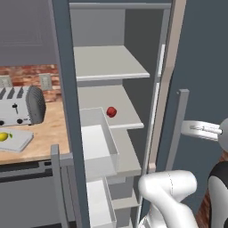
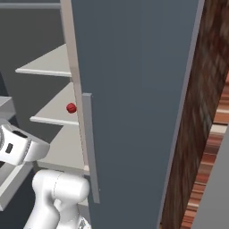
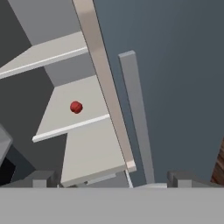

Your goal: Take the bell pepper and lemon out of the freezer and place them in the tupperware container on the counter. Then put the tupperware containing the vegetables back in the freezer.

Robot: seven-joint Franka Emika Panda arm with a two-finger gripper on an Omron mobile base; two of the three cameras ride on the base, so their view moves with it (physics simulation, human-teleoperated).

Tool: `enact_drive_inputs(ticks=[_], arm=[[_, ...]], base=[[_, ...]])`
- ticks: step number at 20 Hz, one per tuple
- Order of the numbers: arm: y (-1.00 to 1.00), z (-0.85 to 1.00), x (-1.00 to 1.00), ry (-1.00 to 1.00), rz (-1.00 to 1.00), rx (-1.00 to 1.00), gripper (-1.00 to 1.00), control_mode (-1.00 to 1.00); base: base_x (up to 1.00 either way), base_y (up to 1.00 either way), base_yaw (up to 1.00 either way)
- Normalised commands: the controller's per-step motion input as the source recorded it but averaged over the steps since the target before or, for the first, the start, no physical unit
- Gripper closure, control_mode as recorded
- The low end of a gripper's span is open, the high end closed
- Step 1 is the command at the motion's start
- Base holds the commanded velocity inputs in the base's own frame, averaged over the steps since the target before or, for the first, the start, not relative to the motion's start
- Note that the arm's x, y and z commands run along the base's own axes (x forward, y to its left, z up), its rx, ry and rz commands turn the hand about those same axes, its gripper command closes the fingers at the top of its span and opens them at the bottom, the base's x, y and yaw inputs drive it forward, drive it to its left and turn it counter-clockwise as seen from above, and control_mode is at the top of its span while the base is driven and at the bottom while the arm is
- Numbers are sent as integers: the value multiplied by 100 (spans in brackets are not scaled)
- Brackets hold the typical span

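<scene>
On middle freezer shelf bell pepper is seen, left for next pick. Beside freezer, on counter, lemon is lodged in tupperware container (half done, judged). Gripper is held fully open, nothing grasped, aimed toward shelf.

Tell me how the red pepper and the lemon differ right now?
The bell pepper is bright red; the lemon is yellow. The bell pepper sits on a bare shelf inside the open freezer, while the lemon already lies in the tupperware container on the counter, in front of the toaster. The bell pepper looks evenly round; the lemon looks a little longer. Both are small, and the open gripper touches neither.
</scene>
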Motion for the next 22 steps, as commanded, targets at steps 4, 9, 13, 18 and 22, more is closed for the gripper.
enact_drive_inputs(ticks=[4,9,13,18,22], arm=[[0,0,0,0,0,0,-100,100],[7,0,0,0,2,4,-100,-100],[8,0,0,0,1,21,-100,-100],[38,0,3,1,-1,28,-100,-100],[61,0,24,0,-9,11,-100,-100]], base=[[-1,4,6],[0,0,2],[0,0,0],[0,0,0],[0,0,0]])
